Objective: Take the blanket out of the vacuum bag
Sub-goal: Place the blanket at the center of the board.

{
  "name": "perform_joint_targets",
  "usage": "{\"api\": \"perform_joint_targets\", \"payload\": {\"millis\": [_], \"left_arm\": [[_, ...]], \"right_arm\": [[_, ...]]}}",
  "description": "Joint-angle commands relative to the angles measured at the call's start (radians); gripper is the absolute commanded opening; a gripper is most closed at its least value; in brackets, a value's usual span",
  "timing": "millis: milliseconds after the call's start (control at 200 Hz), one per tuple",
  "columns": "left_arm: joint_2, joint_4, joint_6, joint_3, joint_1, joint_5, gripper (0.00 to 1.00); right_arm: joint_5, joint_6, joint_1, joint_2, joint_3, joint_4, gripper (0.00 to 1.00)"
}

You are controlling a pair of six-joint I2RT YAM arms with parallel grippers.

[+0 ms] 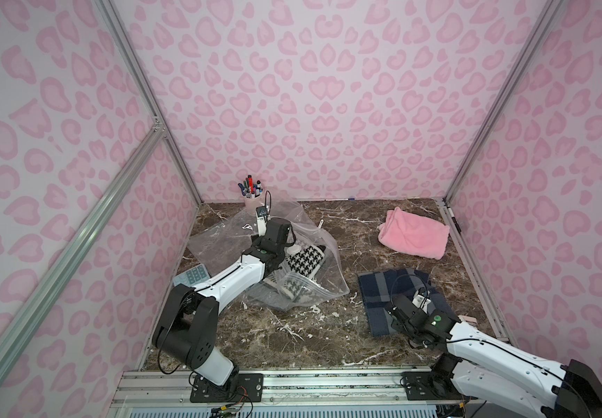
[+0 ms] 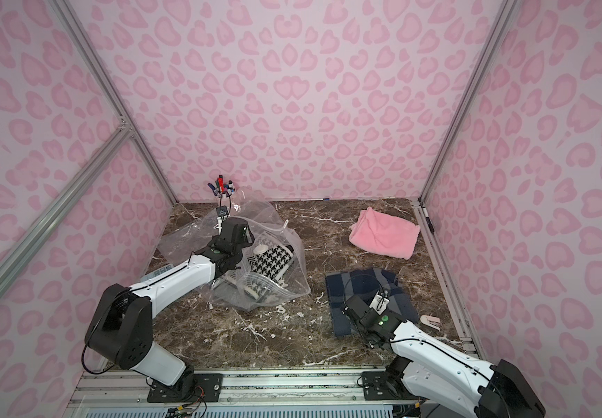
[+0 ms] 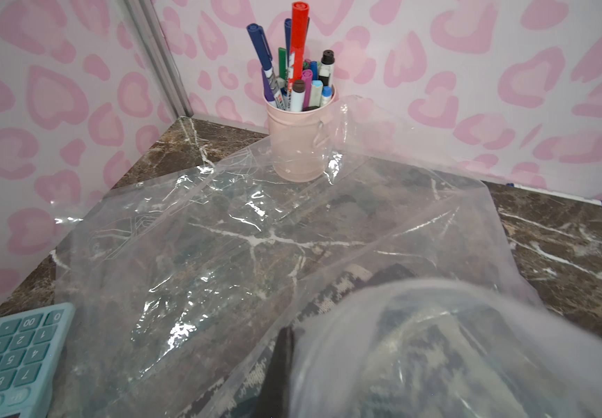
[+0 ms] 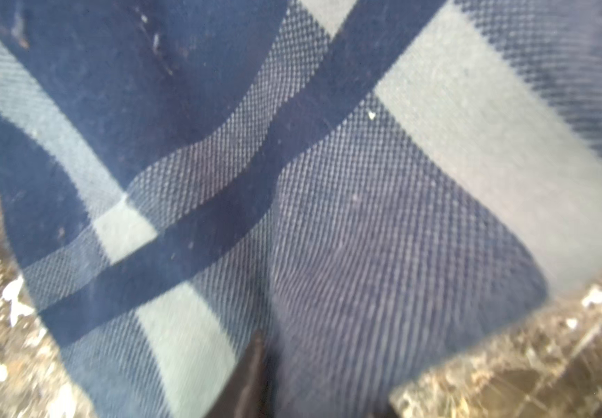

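L gripper (image 1: 273, 267) shut, apparently pinching the bag (image 1: 328, 278) at left of table (image 1: 292, 336). Black-white blanket (image 1: 304, 262) sits inside the bag. Blue plaid blanket (image 1: 379, 289) lies outside, flat. R gripper (image 1: 399, 315) is low over it; can't tell if jaws are apart. Step: prob. extraction. Next: R grabs the plaid blanket while L anchors the bag.

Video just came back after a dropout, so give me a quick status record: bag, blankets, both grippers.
vacuum bag: crumpled, left side of table
houndstooth blanket: inside the bag
navy plaid blanket: flat on table, outside bag
pink blanket: far right, outside bag
left gripper: shut, at the bag
right gripper: over plaid blanket, opening unclear
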Motion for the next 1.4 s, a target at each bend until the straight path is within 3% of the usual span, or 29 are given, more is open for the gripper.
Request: {"api": "perform_joint_targets", "payload": {"millis": [0, 205, 485, 575, 655, 850, 950, 1050, 1180, 1395], "left_arm": [[-0.019, 0.031, 0.047, -0.012, 0.001, 0.048, 0.04], [-0.03, 0.059, 0.07, -0.024, 0.001, 0.097, 0.04], [-0.032, 0.059, 0.072, -0.017, 0.003, 0.127, 0.05], [-0.026, 0.051, 0.072, -0.009, 0.002, 0.139, 0.04], [-0.023, 0.05, 0.07, -0.006, 0.003, 0.146, 0.04], [-0.037, 0.048, 0.074, -0.015, 0.004, 0.167, 0.04], [-0.046, 0.046, 0.082, -0.024, 0.004, 0.174, 0.04], [-0.047, 0.045, 0.08, -0.035, 0.004, 0.177, 0.04], [-0.048, 0.046, 0.081, -0.045, 0.004, 0.181, 0.04], [-0.063, 0.039, 0.104, -0.051, 0.019, 0.179, 0.04]], "right_arm": [[-0.009, 0.081, 0.041, -0.019, 0.004, -0.097, 0.46], [0.018, 0.197, 0.149, -0.01, 0.031, -0.192, 0.49], [0.104, 0.458, 0.351, 0.026, 0.097, -0.369, 0.49], [0.147, 0.459, 0.376, 0.062, 0.144, -0.407, 0.49], [0.194, 0.392, 0.379, 0.106, 0.189, -0.384, 0.51], [0.386, 0.113, 0.378, 0.207, 0.312, -0.235, 0.66], [0.412, -0.128, 0.349, 0.219, 0.334, -0.072, 0.71], [0.311, -0.304, 0.247, 0.21, 0.295, 0.103, 0.73], [0.16, -0.435, 0.12, 0.174, 0.187, 0.304, 0.74], [-0.046, -0.622, -0.015, 0.215, 0.163, 0.442, 0.77]]}}
